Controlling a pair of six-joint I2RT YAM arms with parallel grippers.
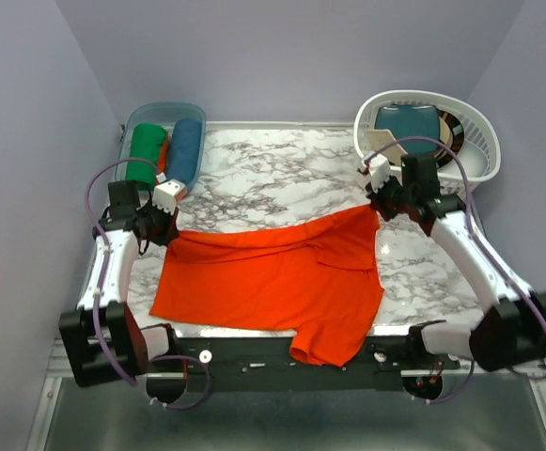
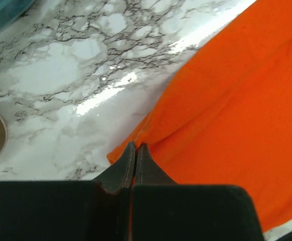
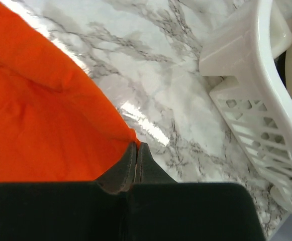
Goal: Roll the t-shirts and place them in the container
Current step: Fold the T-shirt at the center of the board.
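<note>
One bright orange-red fabric t-shirt [image 1: 273, 282] lies spread on the white marble-pattern table [image 1: 263, 174], with one part hanging over the near edge. Two arms reach along the table sides, wrists turned inward. The left gripper [image 2: 135, 150] is pinched together on the shirt's far left corner, and the right gripper [image 3: 135, 148] on its far right corner. Farther back stand one clear plastic tub [image 1: 197, 113] holding a green rolled t-shirt [image 1: 146, 150] and a blue rolled t-shirt [image 1: 186, 150], and one white plastic laundry basket [image 1: 475, 141].

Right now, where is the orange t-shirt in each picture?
Top camera: the orange t-shirt lies spread across the middle, and one part droops over the near edge.
Left wrist camera: the orange t-shirt fills the right side, with a corner at bottom middle.
Right wrist camera: the orange t-shirt fills the left side, with a corner at bottom middle.
Shared landmark: the marble table shows beside it everywhere.
</note>
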